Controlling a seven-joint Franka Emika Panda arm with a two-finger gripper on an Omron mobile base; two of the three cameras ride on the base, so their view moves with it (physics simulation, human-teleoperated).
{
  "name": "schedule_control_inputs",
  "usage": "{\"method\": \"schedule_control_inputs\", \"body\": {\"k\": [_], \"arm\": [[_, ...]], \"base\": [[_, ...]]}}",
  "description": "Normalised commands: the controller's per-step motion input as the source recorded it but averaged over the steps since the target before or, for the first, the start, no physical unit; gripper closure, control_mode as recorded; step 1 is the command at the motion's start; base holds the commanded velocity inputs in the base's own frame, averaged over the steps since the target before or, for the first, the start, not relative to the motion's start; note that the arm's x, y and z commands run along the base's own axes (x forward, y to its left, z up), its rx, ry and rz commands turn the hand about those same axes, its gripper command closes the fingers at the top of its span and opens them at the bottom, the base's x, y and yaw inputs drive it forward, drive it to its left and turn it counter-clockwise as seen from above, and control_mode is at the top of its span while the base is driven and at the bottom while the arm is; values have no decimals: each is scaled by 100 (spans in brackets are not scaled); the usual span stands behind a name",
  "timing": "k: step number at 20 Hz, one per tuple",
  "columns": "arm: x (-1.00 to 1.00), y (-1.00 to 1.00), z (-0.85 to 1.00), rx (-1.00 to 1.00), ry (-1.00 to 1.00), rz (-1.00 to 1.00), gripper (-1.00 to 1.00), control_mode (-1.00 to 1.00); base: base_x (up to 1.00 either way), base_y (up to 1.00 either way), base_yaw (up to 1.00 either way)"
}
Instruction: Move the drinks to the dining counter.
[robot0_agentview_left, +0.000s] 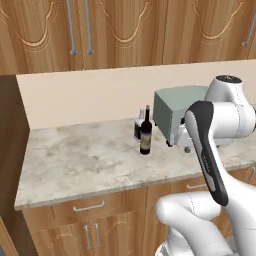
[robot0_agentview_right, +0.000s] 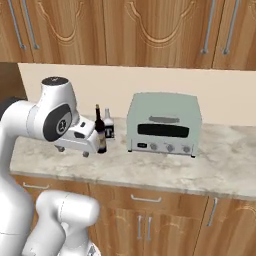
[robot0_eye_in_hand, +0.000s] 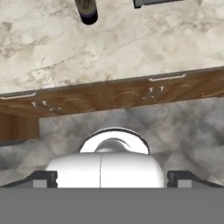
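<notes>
A tall dark wine bottle (robot0_agentview_left: 145, 135) with a pale label stands upright on the marble worktop (robot0_agentview_left: 75, 160). Close behind it is a short clear bottle (robot0_agentview_left: 138, 128) with a black label. The right base view shows the wine bottle (robot0_agentview_right: 101, 134) and the clear bottle (robot0_agentview_right: 108, 126) side by side. My gripper (robot0_agentview_right: 73, 151) hangs just left of the wine bottle, pointing down over the worktop's front part. In the hand view the gripper (robot0_eye_in_hand: 111, 180) is open and empty, and the wine bottle's base (robot0_eye_in_hand: 87, 11) sits at the top edge. The dining counter is out of view.
A pale green toaster oven (robot0_agentview_right: 164, 125) stands on the worktop right of the bottles, against the beige back wall. Wooden wall cabinets (robot0_agentview_right: 150, 30) hang above; drawers (robot0_eye_in_hand: 109, 98) and cabinet doors run below the worktop's edge. A dark wooden side panel (robot0_agentview_left: 12, 150) closes the left end.
</notes>
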Motion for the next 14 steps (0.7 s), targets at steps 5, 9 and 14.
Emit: {"method": "schedule_control_inputs", "body": {"k": [5,9,14], "arm": [[0,0,0,0,0,0,-100,100],[0,0,0,0,0,0,-100,100],[0,0,0,0,0,0,-100,100]], "base": [[16,3,39],[57,-2,13],[68,0,3]]}}
